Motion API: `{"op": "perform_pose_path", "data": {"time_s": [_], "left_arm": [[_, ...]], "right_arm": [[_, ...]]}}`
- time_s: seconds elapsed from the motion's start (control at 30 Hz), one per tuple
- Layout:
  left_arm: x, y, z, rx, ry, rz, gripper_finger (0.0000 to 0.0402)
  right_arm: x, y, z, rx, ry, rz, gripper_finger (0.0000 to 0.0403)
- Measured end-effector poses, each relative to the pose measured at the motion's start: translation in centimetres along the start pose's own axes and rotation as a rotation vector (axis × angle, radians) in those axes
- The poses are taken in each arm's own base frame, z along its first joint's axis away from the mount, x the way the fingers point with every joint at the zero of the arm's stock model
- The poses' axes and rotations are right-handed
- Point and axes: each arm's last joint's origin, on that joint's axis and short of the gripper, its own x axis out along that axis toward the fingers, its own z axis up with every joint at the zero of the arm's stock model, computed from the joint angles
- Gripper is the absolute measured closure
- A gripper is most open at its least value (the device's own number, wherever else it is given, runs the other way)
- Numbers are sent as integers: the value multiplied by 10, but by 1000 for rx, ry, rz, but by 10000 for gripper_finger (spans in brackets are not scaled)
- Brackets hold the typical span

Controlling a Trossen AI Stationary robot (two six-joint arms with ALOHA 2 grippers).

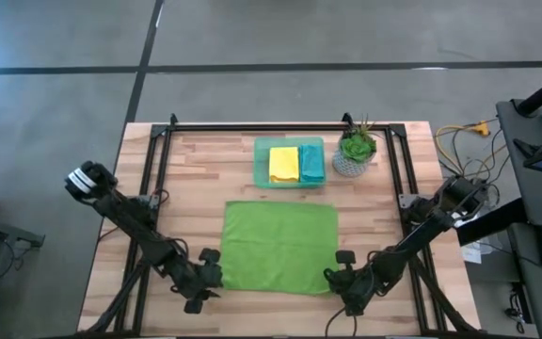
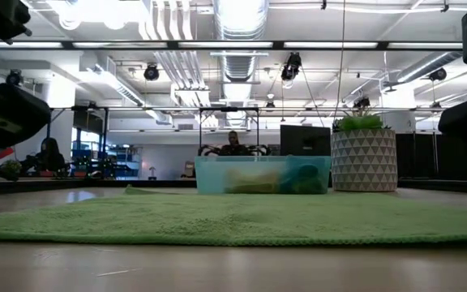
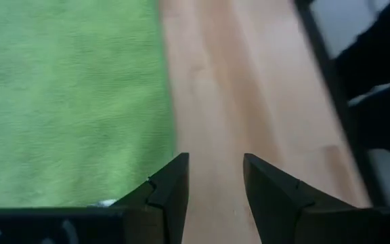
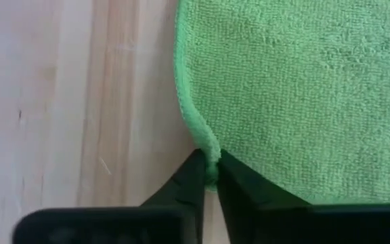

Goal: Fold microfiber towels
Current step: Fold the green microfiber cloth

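A lime green microfiber towel [image 1: 280, 247] lies spread flat on the wooden table; it also shows in the low view [image 2: 233, 219]. A folded yellow towel [image 1: 283, 164] and a folded teal towel [image 1: 312, 164] lie in the translucent green tray [image 1: 262, 149]. No second lime green towel shows. My left gripper [image 1: 211, 273] is open over bare wood just beside the towel's left edge [image 3: 161, 102], near its near-left corner. My right gripper [image 1: 341, 274] is shut on the towel's right edge, near its near-right corner. My right gripper pinches the green towel's hemmed right edge [image 4: 207, 150] between its two fingertips [image 4: 193, 177], close to the near-right corner. The hem is puckered up slightly at the fingers. The rest of the towel lies flat on the table.
A potted plant in a patterned white pot [image 1: 354, 153] stands right of the tray at the table's far side. A black metal frame [image 1: 280, 127] runs around the tabletop. Bare wood [image 1: 384, 235] lies on both sides of the green towel.
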Motion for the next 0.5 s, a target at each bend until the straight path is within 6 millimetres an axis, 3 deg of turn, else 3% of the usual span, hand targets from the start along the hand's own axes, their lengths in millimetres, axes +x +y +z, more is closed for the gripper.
{"op": "perform_pose_path", "data": {"time_s": [0.13,0.5], "left_arm": [[2,4,-4,18,16,76,276],[23,5,-9,39,69,129,233]], "right_arm": [[-3,0,1,8,-3,14,391],[-6,0,7,78,-13,91,394]]}}
